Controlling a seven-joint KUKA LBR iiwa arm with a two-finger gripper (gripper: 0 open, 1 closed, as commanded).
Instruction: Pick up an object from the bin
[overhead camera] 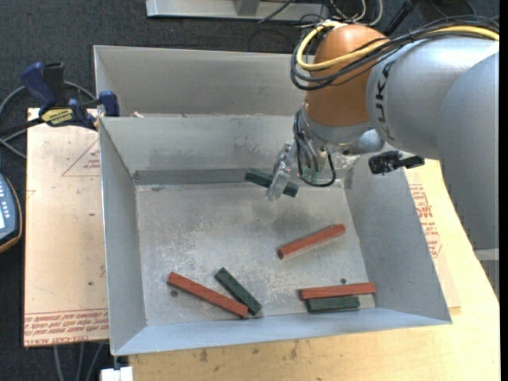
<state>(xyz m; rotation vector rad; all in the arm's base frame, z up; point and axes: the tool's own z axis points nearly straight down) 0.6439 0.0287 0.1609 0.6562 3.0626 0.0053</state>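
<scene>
Clamped between the jaws of the two-finger gripper (281, 181): a short dark green flat bar (259, 179), near the back wall of the grey metal bin (119, 205), seemingly clear of its floor. Judged grasped already; left only to lift out. Untouched below: 5 other flat bars (311, 241)

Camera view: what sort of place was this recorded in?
Probably a robotics lab: a grey metal bin, the gripper clamping a dark green stick, and cables on the floor.
</scene>
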